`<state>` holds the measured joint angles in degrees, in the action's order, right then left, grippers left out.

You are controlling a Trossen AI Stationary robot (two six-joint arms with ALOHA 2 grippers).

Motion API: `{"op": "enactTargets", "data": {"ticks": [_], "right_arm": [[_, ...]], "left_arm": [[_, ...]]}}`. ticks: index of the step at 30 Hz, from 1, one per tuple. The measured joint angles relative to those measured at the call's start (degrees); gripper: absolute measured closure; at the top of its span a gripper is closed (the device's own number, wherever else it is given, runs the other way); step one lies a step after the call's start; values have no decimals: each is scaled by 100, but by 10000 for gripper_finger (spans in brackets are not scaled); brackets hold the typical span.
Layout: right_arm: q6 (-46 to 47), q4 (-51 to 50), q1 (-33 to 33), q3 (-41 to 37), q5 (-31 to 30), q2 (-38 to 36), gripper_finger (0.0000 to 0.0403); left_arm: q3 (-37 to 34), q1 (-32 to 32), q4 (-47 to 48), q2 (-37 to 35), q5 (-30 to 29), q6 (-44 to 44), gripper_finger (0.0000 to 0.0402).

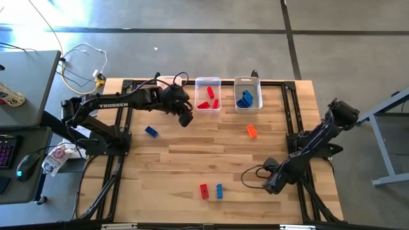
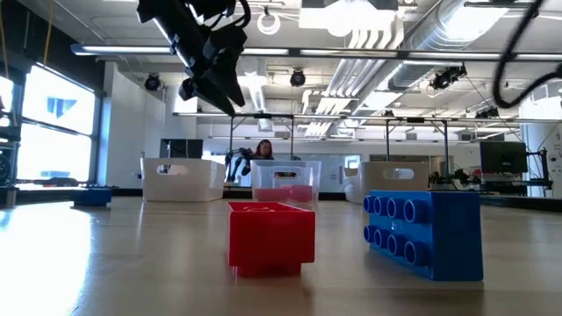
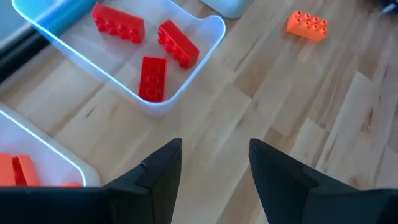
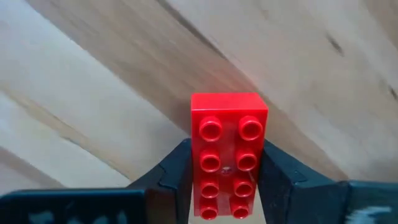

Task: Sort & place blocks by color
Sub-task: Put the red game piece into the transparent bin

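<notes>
Right gripper (image 4: 225,149) straddles the small red plastic brick (image 4: 227,121) on the wooden table (image 4: 93,93), ready for its trip to the translucent white bin (image 1: 208,79) of reds; it is clamped. Left gripper (image 1: 185,118) hovers parted and empty beside that bin.

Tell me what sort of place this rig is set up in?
Probably an open lab or workshop hall. The low view shows exposed ceiling ducts and more workstations with a person seated behind; the high view shows a bare concrete floor and a desk with keyboard and mouse beside the wooden table.
</notes>
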<state>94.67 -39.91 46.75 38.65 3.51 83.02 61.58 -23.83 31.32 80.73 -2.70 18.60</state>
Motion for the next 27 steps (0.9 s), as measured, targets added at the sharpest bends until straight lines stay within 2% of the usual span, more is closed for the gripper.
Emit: {"op": "enactTargets", "data": {"ticks": [7,12,21,27], "right_arm": [[-412,396,-491,105,-840,0,291],[-1290,976,-1054,105,-1209,2,291],[-3383,2124,-2278,105,-1296,2,291],[-4437,2830,-2945,105,-1292,2,291]], "left_arm": [[0,0,-3,0,-219,-123,229],[0,0,23,0,-443,-123,229],[0,0,547,0,-297,-123,229],[0,5,903,0,-292,-267,229]]}}
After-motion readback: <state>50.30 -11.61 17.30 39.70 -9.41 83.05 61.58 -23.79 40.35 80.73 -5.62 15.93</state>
